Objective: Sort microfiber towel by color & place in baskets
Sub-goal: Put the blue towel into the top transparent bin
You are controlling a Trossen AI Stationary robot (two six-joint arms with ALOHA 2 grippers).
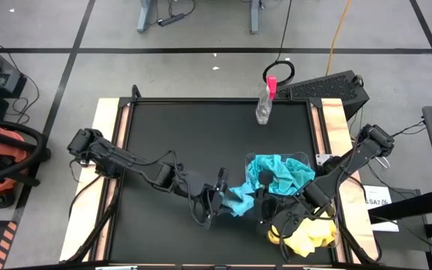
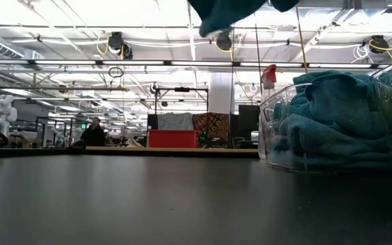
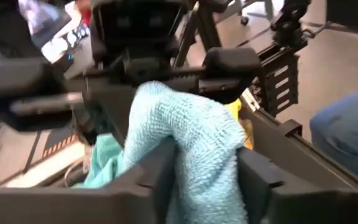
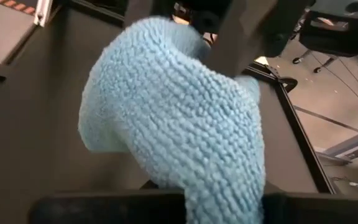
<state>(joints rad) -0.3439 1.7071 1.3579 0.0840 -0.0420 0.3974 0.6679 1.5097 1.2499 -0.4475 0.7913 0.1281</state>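
left gripper (image 1: 214, 196): fingers around blue towel (image 1: 238, 201), grip unclear | right gripper (image 1: 263, 204): clamped on same towel, above table (image 1: 186, 135)

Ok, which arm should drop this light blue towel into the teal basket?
Right. The right gripper is shut on the light blue towel and sits beside the basket of teal towels. The left gripper is on the towel's far side, jaws parted around it.

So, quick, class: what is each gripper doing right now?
Left gripper: light blue towel between its fingers; open or shut cannot be told.
Right gripper: shut on the towel.
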